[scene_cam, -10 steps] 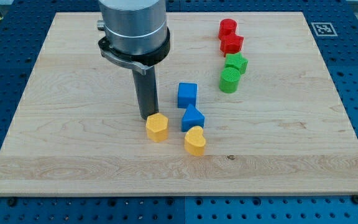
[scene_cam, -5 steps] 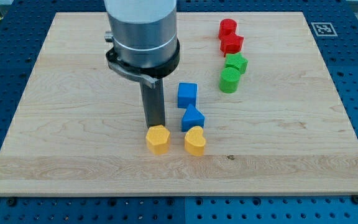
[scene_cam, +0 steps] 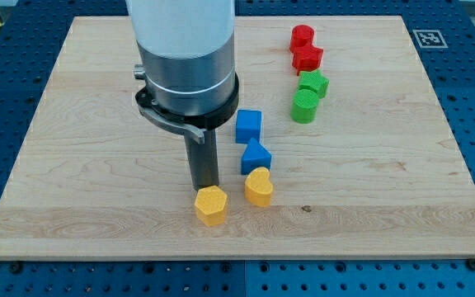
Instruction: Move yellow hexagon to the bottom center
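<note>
The yellow hexagon (scene_cam: 211,205) lies on the wooden board (scene_cam: 369,190) near the bottom, a little left of centre. My tip (scene_cam: 205,187) stands directly above it in the view, touching its top edge. A yellow heart-shaped block (scene_cam: 259,187) sits just to the right of the hexagon, a small gap apart.
A blue cube (scene_cam: 248,126) and a second blue block (scene_cam: 256,156) stand above the yellow heart. Two red blocks (scene_cam: 305,49) and two green blocks (scene_cam: 308,96) stand in a column at the upper right. A marker tag (scene_cam: 428,38) is just outside the board's top right corner.
My tip has moved toward the view's bottom and pushed the yellow hexagon down with it. The other blocks have not moved.
</note>
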